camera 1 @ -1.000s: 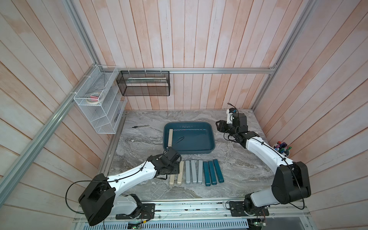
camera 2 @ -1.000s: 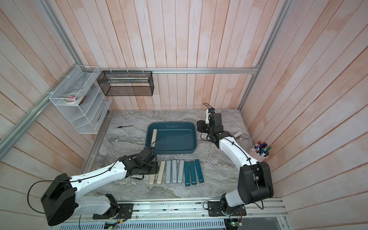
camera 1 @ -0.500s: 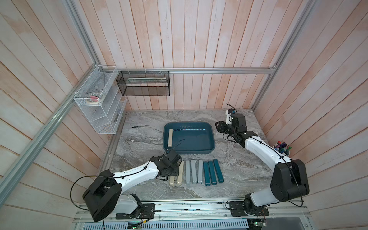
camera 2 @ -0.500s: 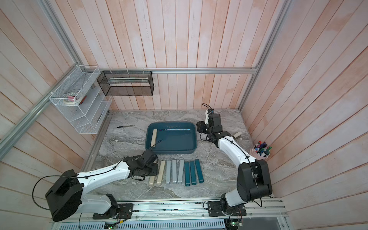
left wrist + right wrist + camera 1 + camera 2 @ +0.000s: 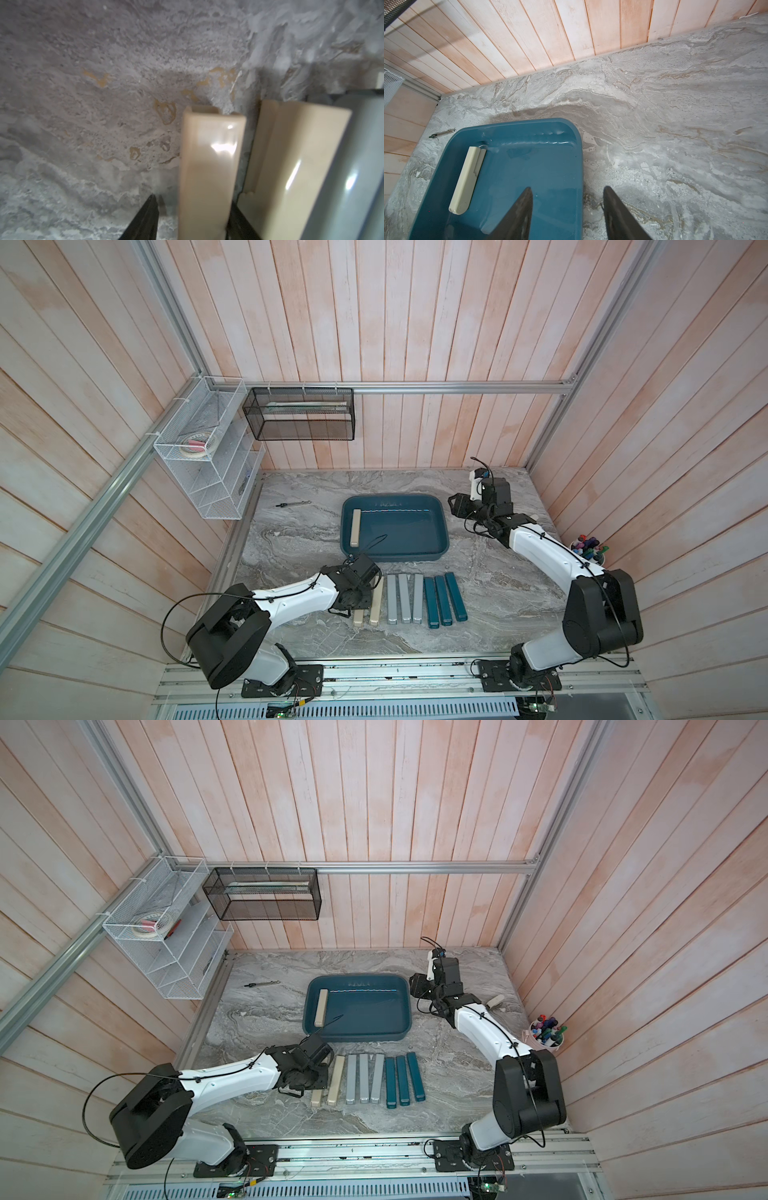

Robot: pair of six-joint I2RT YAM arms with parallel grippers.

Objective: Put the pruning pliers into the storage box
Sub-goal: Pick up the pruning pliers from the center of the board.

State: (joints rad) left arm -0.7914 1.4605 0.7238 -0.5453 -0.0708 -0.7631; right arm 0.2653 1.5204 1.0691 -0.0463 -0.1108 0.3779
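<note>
One beige bar: glossy, rectangular.
Left hand: jaws apart, straddling it.
Right hand: spread, empty, over teal box.

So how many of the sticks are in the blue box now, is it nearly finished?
Not nearly. Done: one beige bar lies in the storage box. In hand: the left jaws stand either side of a second beige bar on the table, not lifted yet. Left: that one, another beige bar, three grey bars and three teal bars.
</note>
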